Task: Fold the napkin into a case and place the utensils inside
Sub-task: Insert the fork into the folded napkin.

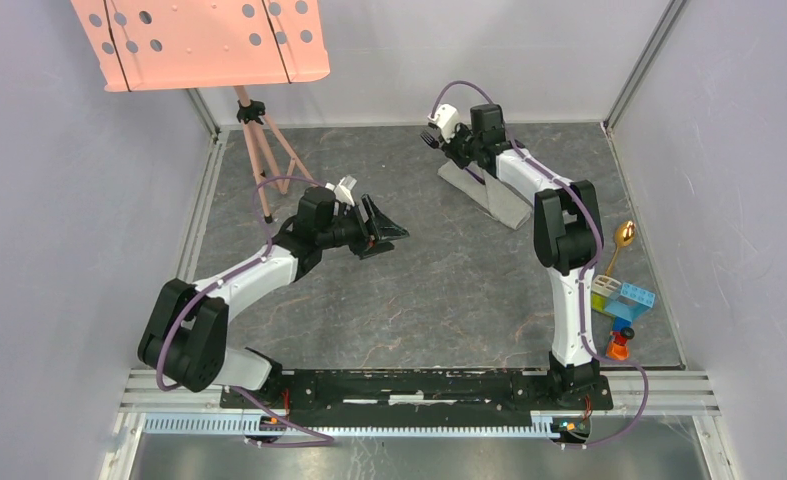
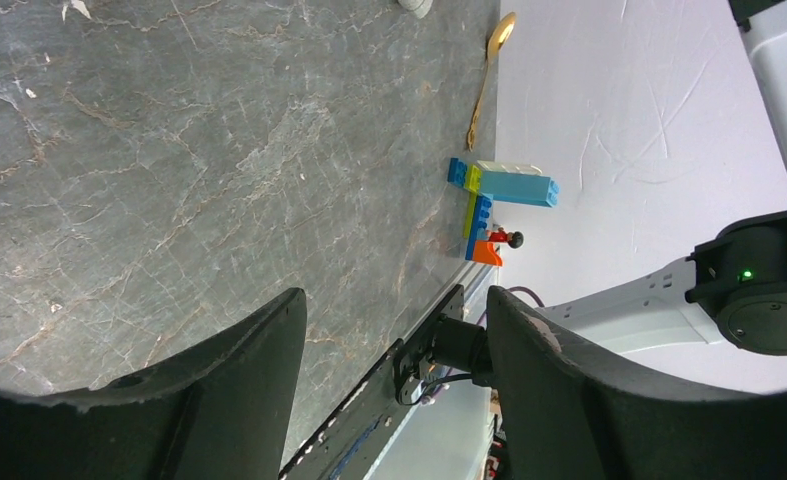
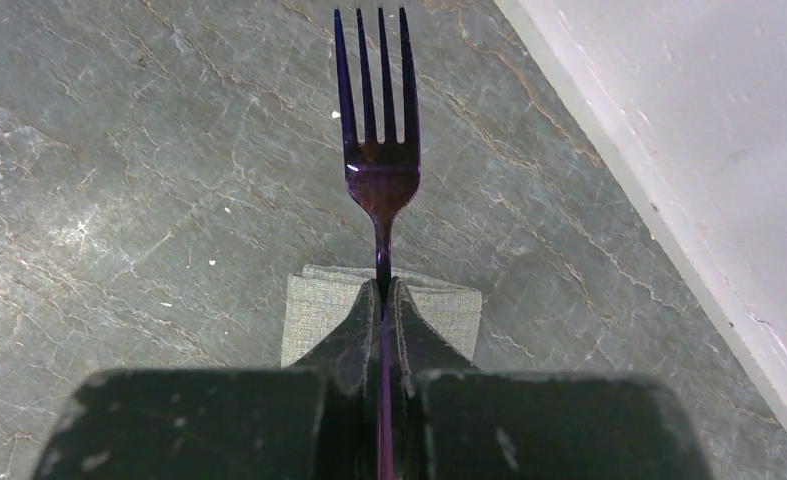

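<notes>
Top external view: the right gripper (image 1: 442, 143) is out at the far side of the table (image 1: 449, 290), near the back wall. The purple fork (image 1: 429, 139) sticks out of its tip.

- Right wrist view: the jaws are pressed together on the fork's (image 3: 380, 170) thin handle. The gripper (image 3: 384, 292) holds it on edge between the fingers (image 3: 349, 335). The four tines point to the top of the picture and the head hangs above bare table.
- One short end of the grey napkin (image 3: 456, 310) lies flat just below and behind the fingertips. Whether the fork touches the cloth cannot be told.
- From above, the napkin (image 1: 506, 207) is a narrow folded strip. It lies diagonally under the right forearm, running from the gripper back toward the arm's elbow.

Left gripper (image 1: 394, 232): mid-table, left of centre, well apart from the napkin.

- Left wrist view: its jaws stand wide apart. There is nothing between the fingers (image 2: 254, 375) and nothing touching them; table and the black rail at its edge show in the gap of the gripper (image 2: 394, 300).

The spoon (image 1: 623, 238), gold bowl and thin handle, lies at the right edge of the table by the side wall. It is just beyond a cluster of toy blocks (image 1: 621, 300). Both also show in the left wrist view, spoon (image 2: 489, 70) and blocks (image 2: 504, 190).
</notes>
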Controlling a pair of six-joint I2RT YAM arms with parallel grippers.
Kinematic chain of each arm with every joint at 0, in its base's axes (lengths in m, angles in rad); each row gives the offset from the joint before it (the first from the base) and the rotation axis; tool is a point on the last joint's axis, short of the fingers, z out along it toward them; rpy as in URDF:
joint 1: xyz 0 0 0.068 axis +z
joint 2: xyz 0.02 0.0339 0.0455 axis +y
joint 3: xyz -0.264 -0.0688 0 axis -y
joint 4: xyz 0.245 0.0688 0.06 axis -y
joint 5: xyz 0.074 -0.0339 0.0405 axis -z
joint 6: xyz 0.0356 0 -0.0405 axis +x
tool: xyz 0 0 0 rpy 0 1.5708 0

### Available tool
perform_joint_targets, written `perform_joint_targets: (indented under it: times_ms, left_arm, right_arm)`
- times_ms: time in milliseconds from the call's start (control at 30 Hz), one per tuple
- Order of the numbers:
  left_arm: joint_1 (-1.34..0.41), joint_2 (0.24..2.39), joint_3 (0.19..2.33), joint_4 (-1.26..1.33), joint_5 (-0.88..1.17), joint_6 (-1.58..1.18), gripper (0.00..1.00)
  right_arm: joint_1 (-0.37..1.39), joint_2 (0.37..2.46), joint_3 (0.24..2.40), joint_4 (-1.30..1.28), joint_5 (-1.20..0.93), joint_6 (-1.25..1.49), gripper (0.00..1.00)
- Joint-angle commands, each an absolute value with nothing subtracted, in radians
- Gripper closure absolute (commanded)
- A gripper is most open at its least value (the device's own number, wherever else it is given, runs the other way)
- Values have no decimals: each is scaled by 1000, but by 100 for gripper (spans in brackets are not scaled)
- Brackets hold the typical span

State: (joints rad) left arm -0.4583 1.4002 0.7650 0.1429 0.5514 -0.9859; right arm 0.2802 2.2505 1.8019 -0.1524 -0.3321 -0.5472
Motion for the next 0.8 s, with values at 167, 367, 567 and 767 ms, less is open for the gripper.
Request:
perform_joint_targets:
  times_ms: [167,367,567,767]
  left_arm:
    - [-459,1359,765,146,557,-939,27]
    - [-459,1347,765,141,557,-937,27]
    - [-459,1341,760,141,561,-936,27]
    - [-459,1329,748,141,564,-934,26]
  right_arm:
    - [271,2246,1778,-147,-328,-566,100]
    - [264,2226,1766,-172,-309,-583,100]
    - [262,2178,1705,-166,-284,-599,100]
    - [260,2156,1667,-186,-255,-611,100]
